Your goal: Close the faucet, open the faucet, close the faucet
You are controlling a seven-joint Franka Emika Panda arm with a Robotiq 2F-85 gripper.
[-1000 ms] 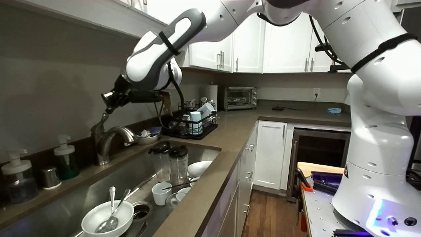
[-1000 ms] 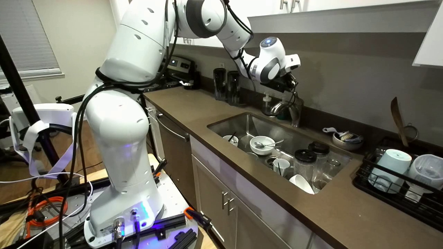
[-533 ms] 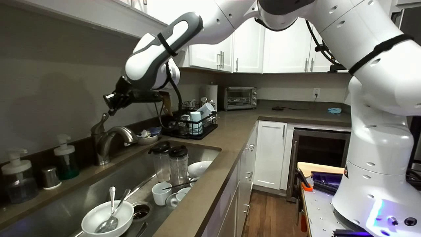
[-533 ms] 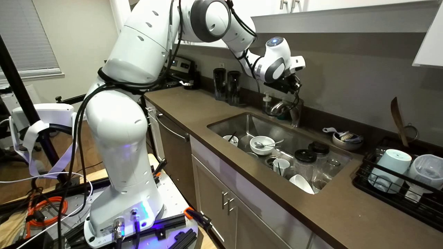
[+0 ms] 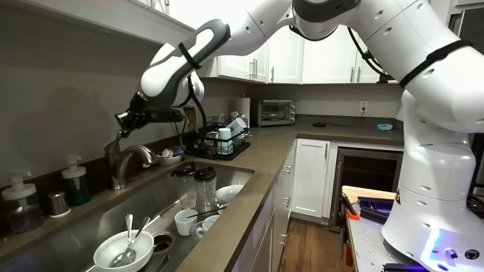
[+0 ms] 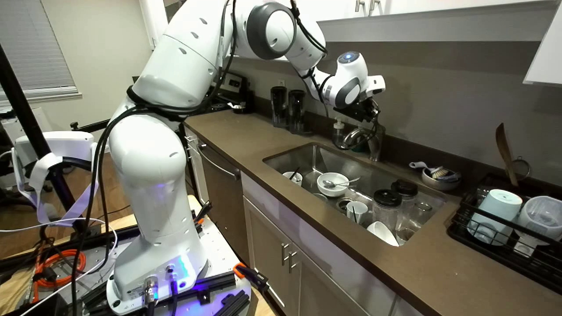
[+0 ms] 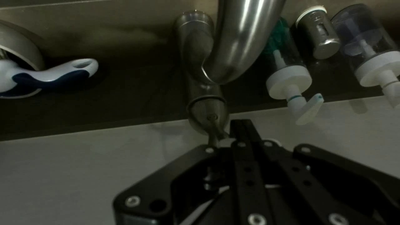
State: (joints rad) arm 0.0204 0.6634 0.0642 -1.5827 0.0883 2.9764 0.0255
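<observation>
The faucet (image 5: pixel 120 170), brushed metal with an arched spout, stands on the sink's back ledge in both exterior views. Its lever handle (image 5: pixel 113 145) points up from the top of the body. My gripper (image 5: pixel 125 133) is shut, its tips right at the lever's upper end. Seen from the wrist, the gripper (image 7: pixel 241 121) has its fingers pressed together with nothing between them. The lever (image 7: pixel 212 120) lies just left of them there, its end partly hidden behind the black linkage. Whether they touch I cannot tell. The spout (image 7: pixel 243 37) reaches up out of that view.
Soap dispensers (image 5: pixel 75 179) stand beside the faucet along the wall. On the opposite side sits a small bowl (image 5: pixel 170 160) with brushes. Below, the sink holds a white bowl (image 5: pixel 124 247) with spoons, mugs and lidded clear cups (image 5: pixel 205 189). A dish rack (image 6: pixel 505 245) stands farther along the counter.
My gripper has come down a little toward the lever's top, after a small shift sideways. The arm has lowered with it. The faucet and its lever look unchanged.
</observation>
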